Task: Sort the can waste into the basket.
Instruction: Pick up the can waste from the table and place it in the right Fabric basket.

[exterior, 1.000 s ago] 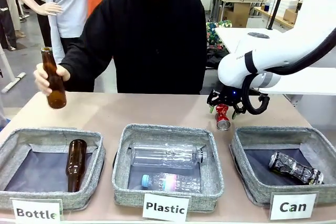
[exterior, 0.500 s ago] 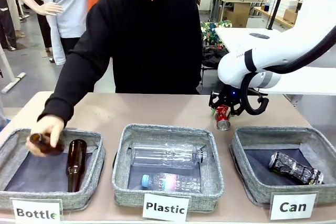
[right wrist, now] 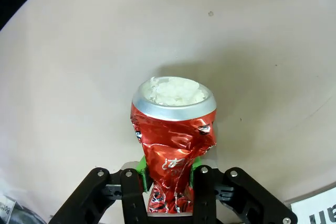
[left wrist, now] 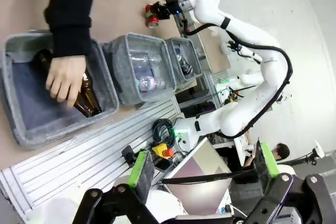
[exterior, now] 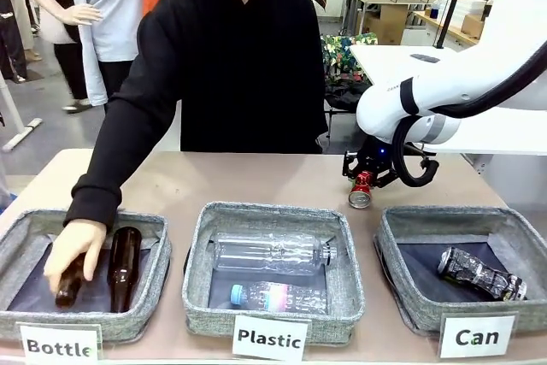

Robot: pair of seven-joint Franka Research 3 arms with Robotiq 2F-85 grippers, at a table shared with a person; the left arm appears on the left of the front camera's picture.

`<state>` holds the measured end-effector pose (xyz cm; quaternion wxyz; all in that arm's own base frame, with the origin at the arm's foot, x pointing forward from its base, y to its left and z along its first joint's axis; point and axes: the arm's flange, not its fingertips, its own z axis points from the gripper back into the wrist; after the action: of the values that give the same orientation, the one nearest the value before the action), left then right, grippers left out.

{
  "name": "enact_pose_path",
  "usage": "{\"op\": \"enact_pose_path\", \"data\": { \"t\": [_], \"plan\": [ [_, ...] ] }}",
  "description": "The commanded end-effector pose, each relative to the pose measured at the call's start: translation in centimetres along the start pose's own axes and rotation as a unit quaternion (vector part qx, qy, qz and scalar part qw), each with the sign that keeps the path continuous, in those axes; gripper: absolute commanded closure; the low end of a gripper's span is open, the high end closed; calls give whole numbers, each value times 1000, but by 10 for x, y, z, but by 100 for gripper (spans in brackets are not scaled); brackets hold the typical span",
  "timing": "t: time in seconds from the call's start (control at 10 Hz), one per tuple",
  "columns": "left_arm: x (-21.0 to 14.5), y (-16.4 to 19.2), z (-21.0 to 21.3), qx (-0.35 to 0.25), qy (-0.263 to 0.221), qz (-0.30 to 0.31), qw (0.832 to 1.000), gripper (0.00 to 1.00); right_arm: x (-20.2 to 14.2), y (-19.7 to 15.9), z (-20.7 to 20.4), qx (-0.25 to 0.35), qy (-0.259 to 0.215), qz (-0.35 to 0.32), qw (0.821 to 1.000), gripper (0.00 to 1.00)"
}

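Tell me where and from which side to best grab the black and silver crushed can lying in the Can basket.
Judging by its pose, grip the black-and-silver can across its crushed, narrowed middle, coming straight down from above. It lies flat and slanted on the basket floor, so turn the tool's fingers crosswise to its length; the walls block any sideways approach.

right hand gripping red can on table, black can in Can basket

Red can between gripper fingers on table; black-and-silver can apparently lies in basket.
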<state>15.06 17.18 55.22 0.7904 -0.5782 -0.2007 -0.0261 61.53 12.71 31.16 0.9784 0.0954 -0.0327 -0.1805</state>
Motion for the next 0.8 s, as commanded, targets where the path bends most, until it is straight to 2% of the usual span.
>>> {"op": "enact_pose_path", "data": {
  "t": [0.0,0.6,0.7],
  "plan": [
    [3,12,10,0,-15,10,1000,0,3,-1,-1,20,6,11,1000,100],
    [5,9,1,-11,2,21,1000,0,5,-3,2,34,10,5,999,100],
    [7,1,-13,-24,20,28,999,0,8,-9,12,53,30,9,998,100]
  ]
}}
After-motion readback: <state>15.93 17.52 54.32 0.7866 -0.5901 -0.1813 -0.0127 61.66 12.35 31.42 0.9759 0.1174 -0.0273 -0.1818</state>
